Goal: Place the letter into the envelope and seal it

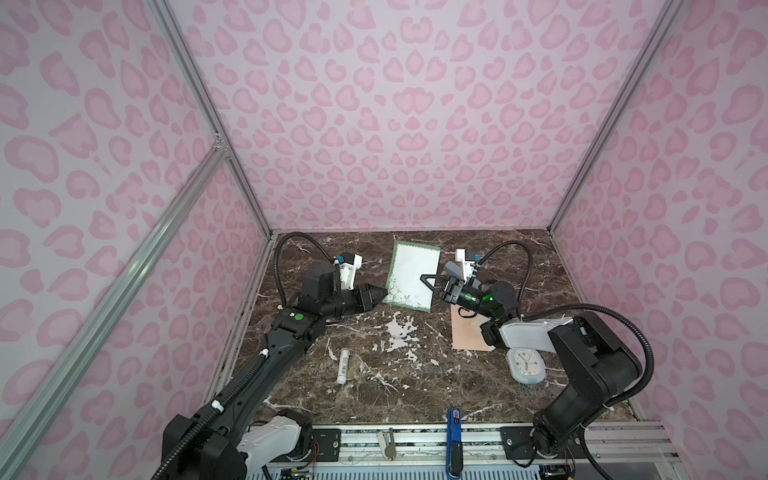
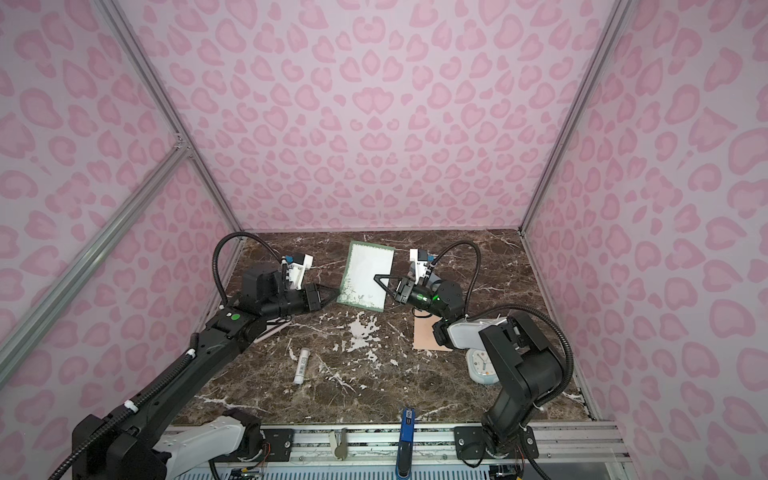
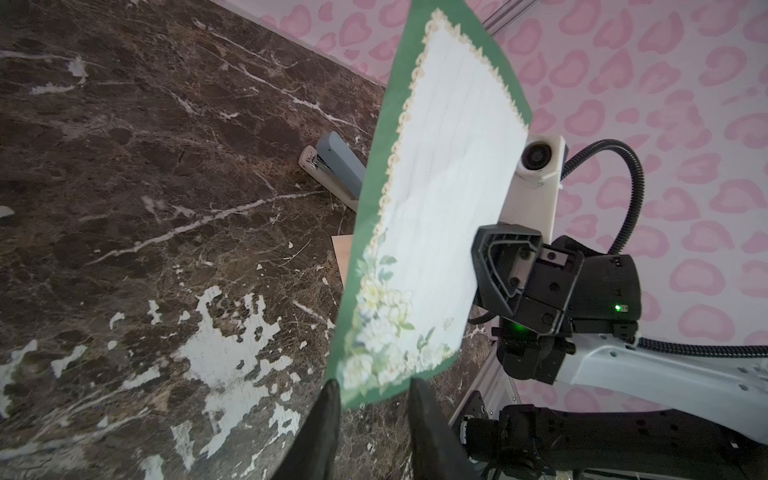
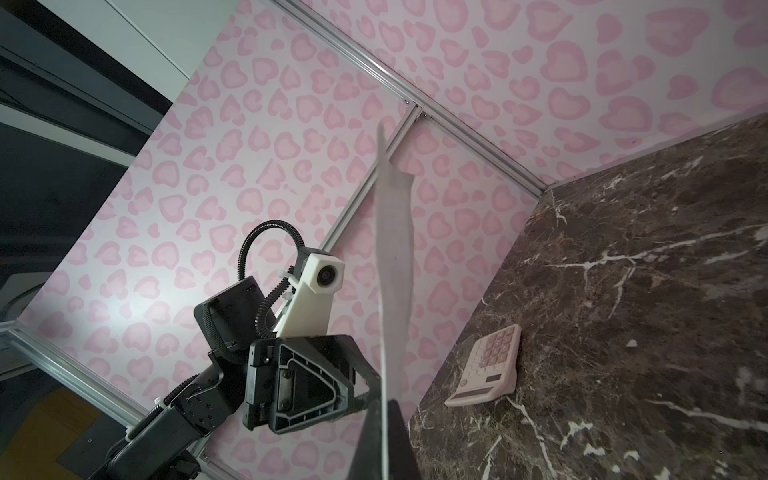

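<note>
Right gripper [image 1: 424,279] — jaws clamped on right long edge of letter [image 1: 413,274], sheet held clear of table [image 1: 374,395], tilted, green-bordered face up. Left gripper [image 3: 374,399] — jaws apart, straddling letter's near left corner, not pinching. Letter's long axis runs away from robot base. Envelope [image 1: 467,337] flat on table, below right gripper and toward base, partly under right arm [image 1: 528,334]; opening hidden. Right arm nearer: likely next move, letter back and down toward envelope.
</note>
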### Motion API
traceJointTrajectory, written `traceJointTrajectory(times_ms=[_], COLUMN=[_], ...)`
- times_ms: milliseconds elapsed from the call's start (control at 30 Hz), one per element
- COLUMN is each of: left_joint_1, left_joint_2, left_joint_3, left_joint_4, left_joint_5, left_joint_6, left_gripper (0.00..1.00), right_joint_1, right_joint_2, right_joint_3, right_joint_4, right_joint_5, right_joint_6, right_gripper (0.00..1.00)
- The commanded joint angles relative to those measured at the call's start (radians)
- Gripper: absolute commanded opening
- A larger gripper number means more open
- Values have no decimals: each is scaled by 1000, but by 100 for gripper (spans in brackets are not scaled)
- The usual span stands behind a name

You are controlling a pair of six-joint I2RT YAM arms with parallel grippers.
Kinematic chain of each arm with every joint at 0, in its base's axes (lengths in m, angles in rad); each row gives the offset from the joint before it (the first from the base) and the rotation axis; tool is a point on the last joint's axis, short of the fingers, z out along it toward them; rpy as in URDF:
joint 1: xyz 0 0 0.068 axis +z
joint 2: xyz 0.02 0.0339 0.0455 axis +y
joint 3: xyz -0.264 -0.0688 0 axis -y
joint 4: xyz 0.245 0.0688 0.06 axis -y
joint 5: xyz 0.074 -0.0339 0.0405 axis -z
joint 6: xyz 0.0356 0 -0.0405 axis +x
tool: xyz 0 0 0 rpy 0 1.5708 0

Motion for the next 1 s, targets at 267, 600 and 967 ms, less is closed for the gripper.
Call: traceJointTrajectory(times_ms=[267,600,967], left_joint_1=[19,-4,-30], left_joint_2=[-70,-251,-390], left_joint_3=[99,57,-85], left_joint_4=[-205,-187,-37], left_joint_5=[-122,-200,-121], left_joint_6=[156,418,629], left_gripper=[71,79,98], right_joint_1=[12,82,167], right_joint_2=[-214,-353,-385], right_joint_3=[85,258,339], right_joint_4=[-672,-1440,-1657], right_joint_5=[-38,126,248], right_joint_6=[-511,-1110,-1381], right_gripper=[0,0,0])
